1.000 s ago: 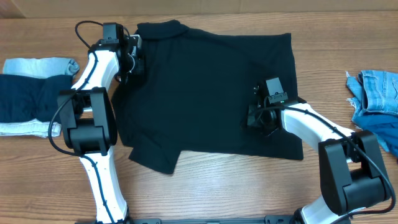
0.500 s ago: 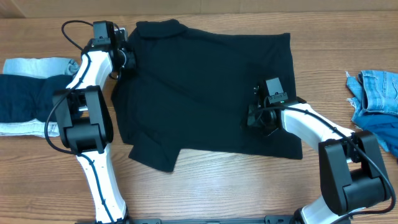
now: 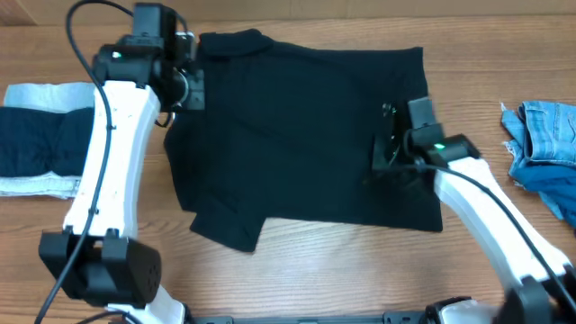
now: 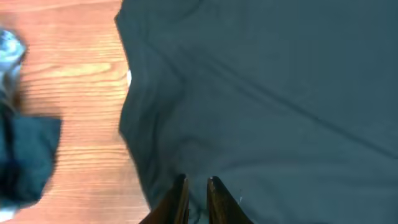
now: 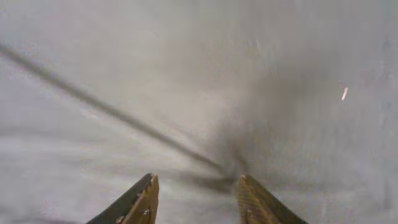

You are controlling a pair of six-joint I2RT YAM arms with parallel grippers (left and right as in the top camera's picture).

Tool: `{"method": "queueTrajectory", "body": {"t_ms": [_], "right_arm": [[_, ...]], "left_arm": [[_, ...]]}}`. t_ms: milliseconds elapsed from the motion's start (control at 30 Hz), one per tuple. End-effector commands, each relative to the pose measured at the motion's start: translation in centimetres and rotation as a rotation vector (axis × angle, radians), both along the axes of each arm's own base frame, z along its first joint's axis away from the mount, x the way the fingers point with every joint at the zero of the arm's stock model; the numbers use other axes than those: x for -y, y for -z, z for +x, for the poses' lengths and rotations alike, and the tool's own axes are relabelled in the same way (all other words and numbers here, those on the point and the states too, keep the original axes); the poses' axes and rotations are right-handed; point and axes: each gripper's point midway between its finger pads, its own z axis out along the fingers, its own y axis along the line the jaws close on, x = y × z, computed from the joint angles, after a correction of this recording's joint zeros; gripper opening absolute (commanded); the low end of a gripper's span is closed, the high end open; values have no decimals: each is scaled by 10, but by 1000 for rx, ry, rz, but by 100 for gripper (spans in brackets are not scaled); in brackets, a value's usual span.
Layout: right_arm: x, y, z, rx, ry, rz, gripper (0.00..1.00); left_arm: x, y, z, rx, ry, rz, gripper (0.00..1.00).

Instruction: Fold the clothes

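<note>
The large black garment (image 3: 297,126) lies spread flat across the middle of the table. My left gripper (image 3: 184,88) is at its upper left edge. In the left wrist view the fingers (image 4: 196,182) are nearly together with nothing between them. My right gripper (image 3: 389,155) is over the right part of the garment. In the right wrist view its jaws (image 5: 198,180) are about half open well above the cloth (image 5: 186,74), with a small pucker below them.
A folded dark navy garment (image 3: 40,144) lies on light-blue cloth at the left edge, also in the left wrist view (image 4: 25,155). Light-blue denim (image 3: 544,126) and bright blue cloth (image 3: 549,184) lie at the right edge. Bare wood runs along the front.
The left arm has risen and its gripper has shifted slightly left at the garment's upper left edge. The right arm has lifted and moved a little right. The garment lies about as before.
</note>
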Motion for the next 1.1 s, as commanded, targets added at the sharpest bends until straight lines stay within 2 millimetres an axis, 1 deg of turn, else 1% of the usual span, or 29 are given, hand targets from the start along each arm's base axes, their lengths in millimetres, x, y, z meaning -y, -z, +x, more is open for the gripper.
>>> {"method": "queueTrajectory", "body": {"t_ms": [0,33,67,100,133,200,267,300,333,400,467,500,567,600,633,700,733,800,833,867,900,967,1067], "right_arm": [[0,-35,-10,66,-14,33,59],[1,-41,-16,69,-13,34,60],[2,-41,-19,62,-13,33,61],[0,-40,-21,50,-18,40,61],[0,-39,-24,38,-20,46,61],[-1,-38,-25,30,-21,47,63],[0,-36,-28,14,-21,43,66],[1,-34,-31,4,-21,41,67],[1,-33,-32,-3,-21,39,69],[1,-32,-32,-5,-21,38,72],[1,-32,-32,-5,-21,36,73],[2,-32,-31,0,-22,33,73],[1,-32,-30,4,-22,34,73],[1,-32,-30,1,-22,33,73],[1,-29,-30,-8,-22,31,74],[1,-26,-29,-16,-22,29,74],[1,-25,-29,-19,-22,28,74],[3,-23,-29,-21,-20,16,74],[3,-23,-29,-21,-23,15,74],[3,-23,-29,-21,-23,14,74],[3,-23,-29,-22,-23,14,74],[3,-23,-30,-26,-23,13,73],[4,-23,-30,-28,-22,11,71]], "left_arm": [[-13,-65,-49,118,-118,68,21],[-18,-70,-65,103,-156,61,23],[-22,-69,-76,75,-182,61,24],[-25,-63,-86,29,-205,60,24],[-23,-45,-97,-45,-201,56,24],[-14,-12,-109,-147,-179,29,26],[-6,40,-123,-262,-161,7,30],[-1,67,-133,-320,-146,-16,30],[8,92,-143,-370,-100,-58,27],[18,120,-155,-404,-32,-84,24],[24,136,-168,-438,13,-79,26],[34,144,-180,-477,47,-114,28],[49,156,-197,-522,115,-155,30],[58,166,-206,-526,201,-135,30],[69,171,-209,-497,303,-58,30],[83,173,-210,-452,398,24,31],[87,173,-212,-438,426,68,32],[102,174,-223,-412,499,147,36],[104,174,-225,-386,510,207,39],[102,173,-224,-356,489,266,46],[98,173,-223,-336,454,312,48],[93,174,-223,-331,419,329,50],[91,180,-225,-328,417,332,50]]}}
